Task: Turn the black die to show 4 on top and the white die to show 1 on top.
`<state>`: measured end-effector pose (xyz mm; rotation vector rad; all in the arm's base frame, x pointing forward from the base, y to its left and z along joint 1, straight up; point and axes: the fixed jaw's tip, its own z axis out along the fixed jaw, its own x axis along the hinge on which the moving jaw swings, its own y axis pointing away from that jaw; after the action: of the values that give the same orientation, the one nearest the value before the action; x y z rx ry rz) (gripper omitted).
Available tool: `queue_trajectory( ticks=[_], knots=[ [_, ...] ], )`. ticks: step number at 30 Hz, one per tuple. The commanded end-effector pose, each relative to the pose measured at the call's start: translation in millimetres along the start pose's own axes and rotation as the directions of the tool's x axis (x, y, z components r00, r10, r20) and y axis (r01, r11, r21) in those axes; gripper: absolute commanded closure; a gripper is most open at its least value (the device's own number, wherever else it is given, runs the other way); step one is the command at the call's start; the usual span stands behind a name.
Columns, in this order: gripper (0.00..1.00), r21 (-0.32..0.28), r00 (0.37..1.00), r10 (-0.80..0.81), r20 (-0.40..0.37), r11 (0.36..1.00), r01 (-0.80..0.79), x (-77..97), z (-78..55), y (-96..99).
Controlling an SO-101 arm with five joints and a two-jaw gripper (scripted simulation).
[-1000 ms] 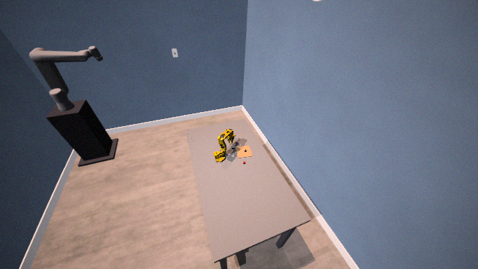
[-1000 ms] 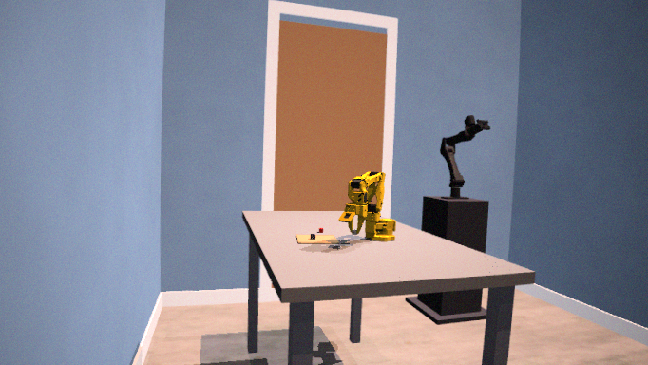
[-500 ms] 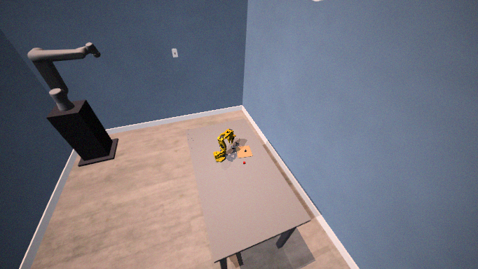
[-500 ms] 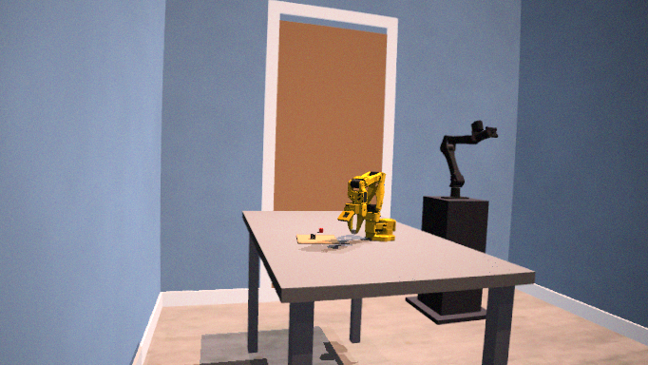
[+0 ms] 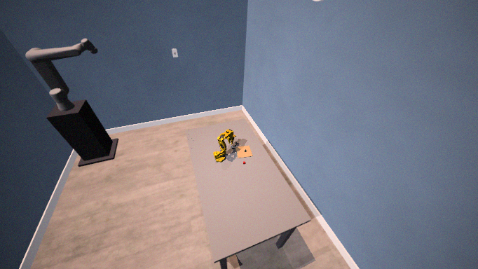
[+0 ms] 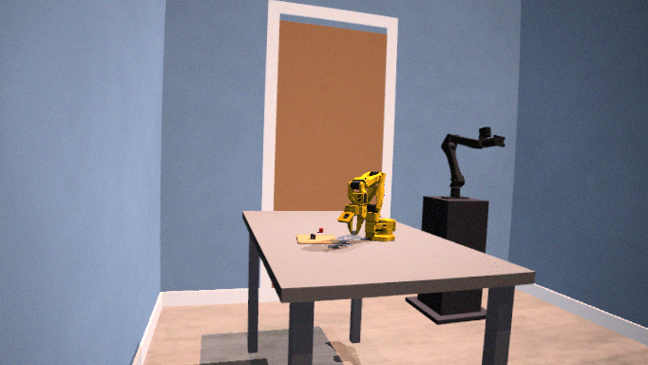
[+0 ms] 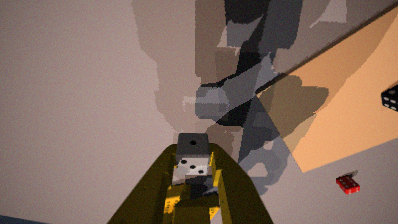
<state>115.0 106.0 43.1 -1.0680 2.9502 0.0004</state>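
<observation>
white cube die (image 7: 193,154) pinched in yellow gripper (image 6: 354,227) (image 7: 193,172); flat orange mat (image 5: 244,152) (image 6: 323,239) (image 7: 345,105).

The top view looks steeply down from high and far over the grey table (image 5: 245,196) (image 6: 380,266); the exterior faces the brown door (image 6: 330,119) from farther back; the wrist looks closely down past 2 fingers. All 3 share the orange mat (image 5: 242,154) (image 6: 304,240) (image 7: 345,125).

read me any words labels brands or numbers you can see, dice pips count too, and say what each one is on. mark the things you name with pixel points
No words, labels, brands or numerals are readable.
One pip: white die (image 7: 193,145), shaded face.
Three pips: white die, brighter face.
Black die (image 5: 245,150) (image 6: 313,236) (image 7: 389,99), red die (image 5: 244,162) (image 6: 321,230) (image 7: 347,184): pips too small or blurred to count surely.
</observation>
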Motion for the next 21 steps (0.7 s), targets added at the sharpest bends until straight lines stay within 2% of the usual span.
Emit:
queue_trajectory(
  ticks=[1, 21],
  knots=[
    [1.00, -0.001, 0.999, 0.017, 0.039, 1.000, -0.017, -4.2, -3.3, -1.3],
    [1.00, -0.001, 0.999, 0.017, 0.039, 1.000, -0.017, -4.4, 2.7, -1.3]
  ],
)
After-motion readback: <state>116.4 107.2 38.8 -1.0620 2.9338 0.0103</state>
